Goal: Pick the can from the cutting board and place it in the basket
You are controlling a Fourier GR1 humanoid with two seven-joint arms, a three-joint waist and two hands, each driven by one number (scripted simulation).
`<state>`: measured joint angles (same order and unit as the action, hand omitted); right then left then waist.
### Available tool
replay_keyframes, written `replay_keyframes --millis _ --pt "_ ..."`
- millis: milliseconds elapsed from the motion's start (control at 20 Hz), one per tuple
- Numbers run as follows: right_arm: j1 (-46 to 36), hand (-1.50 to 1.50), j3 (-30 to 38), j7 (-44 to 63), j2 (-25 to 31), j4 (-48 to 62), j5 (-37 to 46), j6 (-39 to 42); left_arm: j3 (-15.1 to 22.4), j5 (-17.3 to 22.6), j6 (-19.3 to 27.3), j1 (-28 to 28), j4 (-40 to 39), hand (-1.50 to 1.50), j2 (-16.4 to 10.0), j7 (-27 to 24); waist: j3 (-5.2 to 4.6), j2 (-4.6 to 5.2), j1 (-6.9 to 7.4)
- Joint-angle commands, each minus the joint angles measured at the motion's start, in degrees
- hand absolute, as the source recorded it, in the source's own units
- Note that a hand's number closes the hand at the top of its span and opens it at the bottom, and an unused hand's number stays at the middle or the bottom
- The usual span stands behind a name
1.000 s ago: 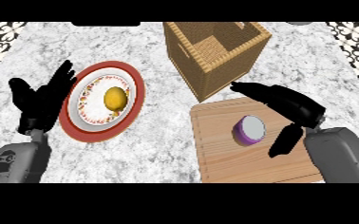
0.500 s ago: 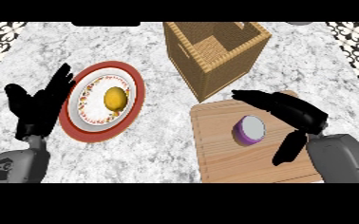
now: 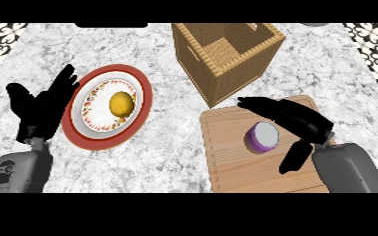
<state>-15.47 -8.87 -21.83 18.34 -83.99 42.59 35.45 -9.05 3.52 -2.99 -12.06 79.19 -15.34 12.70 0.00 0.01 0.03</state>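
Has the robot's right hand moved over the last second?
Yes. The right hand has come down the view, away from the basket wall, and slightly left; its fingers now lie just beyond the can on the cutting board.

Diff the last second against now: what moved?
The black right hand shifted left and nearer the robot over the wooden cutting board; its fingers and thumb now flank the purple can without closing on it. Unmoved: can, board, woven square basket, red-rimmed plate with yellow fruit, left hand resting open at left.
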Motion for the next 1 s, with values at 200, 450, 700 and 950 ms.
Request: replay_keyframes --millis 200,450,700,950 --pt "-0.13 -1.5 -0.63 -2.9 0.2 1.74 5.5 -2.15 -1.55 -0.33 -1.27 0.04 -1.44 0.0 -0.26 -1.14 0.0 -0.01 0.0" --pt "1.14 1.5 -4.13 -9.41 1.15 7.13 11.83 -10.35 0.16 -1.33 0.28 -0.57 0.4 0.0 1.78 0.76 0.01 0.02 0.04" --pt "-1.04 1.5 -4.99 -7.46 -2.4 8.57 14.19 -9.74 -1.36 -0.15 -1.69 1.45 4.97 0.0 -0.17 2.8 0.01 -0.01 0.27" --pt "-4.12 1.5 1.39 25.56 -17.96 8.35 14.79 -16.73 -0.13 -0.63 -1.52 -1.14 1.7 0.0 0.69 1.07 -0.29 0.73 2.09"
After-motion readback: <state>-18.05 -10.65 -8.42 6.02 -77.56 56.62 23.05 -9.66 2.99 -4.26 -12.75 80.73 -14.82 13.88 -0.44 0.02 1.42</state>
